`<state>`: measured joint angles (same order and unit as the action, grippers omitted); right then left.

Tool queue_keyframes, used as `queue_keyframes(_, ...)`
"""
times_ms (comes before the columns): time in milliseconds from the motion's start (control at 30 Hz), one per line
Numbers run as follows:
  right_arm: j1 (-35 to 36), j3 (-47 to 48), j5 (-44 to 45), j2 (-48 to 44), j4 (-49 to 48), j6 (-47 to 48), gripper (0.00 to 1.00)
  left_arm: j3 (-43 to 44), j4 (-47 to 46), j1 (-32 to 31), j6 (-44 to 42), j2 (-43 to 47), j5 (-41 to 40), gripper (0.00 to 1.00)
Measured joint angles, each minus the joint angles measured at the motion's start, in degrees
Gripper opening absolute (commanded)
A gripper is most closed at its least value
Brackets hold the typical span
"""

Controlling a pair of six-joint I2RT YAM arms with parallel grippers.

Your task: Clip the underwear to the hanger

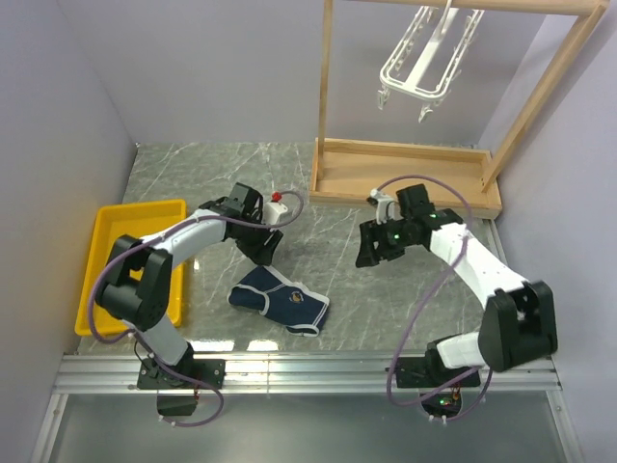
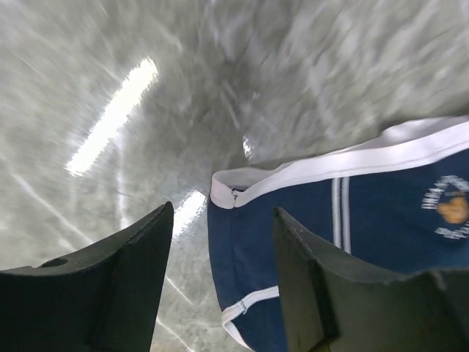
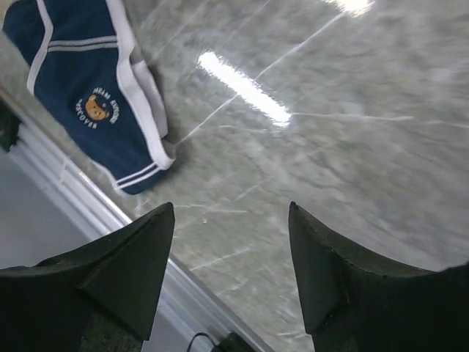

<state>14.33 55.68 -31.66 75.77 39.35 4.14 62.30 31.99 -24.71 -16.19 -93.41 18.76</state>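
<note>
Near the front edge of the surface (image 1: 193,178), between the two arms, the underwear (image 1: 280,301) lies flat and unheld. The hanger (image 1: 424,63) hangs well apart from it at the back, under the wooden rack (image 1: 405,178).

The left jaws are spread and empty, poised just over a waistband corner. The right jaws are also spread and empty, off to the right over bare marble.

If the left jaws close where they stand, they may catch only the top layer or the thin white trim, and the cloth could slip out on the lift. A one-corner pinch would likely let the briefs droop and fold, making the edge hard to feed into a small clip. The hanger swings freely from its hook, so a nudge from either arm could push the clips away or unseat it. A careless reach could also strike the rack's post.
</note>
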Motion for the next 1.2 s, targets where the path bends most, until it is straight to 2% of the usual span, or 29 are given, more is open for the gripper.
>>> queue_keyframes(300,7.15,0.13,-9.29,14.32,-3.41,-6.95,0.68,-2.93,-1.46,0.22,0.24,-5.22,-1.36,0.57)
queue_keyframes(533,18.78,0.04,-13.44,20.39,-8.52,-13.97,0.69,-2.93,-2.38,3.30,2.25,-5.22,0.28,0.66)
queue_keyframes(600,20.24,-0.26,-13.86,22.08,-9.46,-15.02,0.69,-2.93,-2.36,4.74,2.62,-5.20,1.16,0.67)
queue_keyframes(700,20.50,-0.42,-14.03,24.92,-10.34,-16.46,0.70,-3.43,-2.54,6.29,3.37,-4.87,2.45,0.67)
queue_keyframes(933,20.70,-0.37,-15.04,28.52,-12.22,-18.67,0.57,-4.72,-3.21,6.47,3.56,-4.35,4.72,0.58)
queue_keyframes(1100,19.37,0.13,-13.60,27.93,-10.14,-16.98,0.57,-4.76,-3.48,6.47,3.63,-4.57,6.03,0.54)
queue_keyframes(1200,17.75,-0.11,-11.65,25.33,-8.28,-15.61,0.61,-4.76,-3.52,6.47,3.61,-4.70,6.91,0.54)
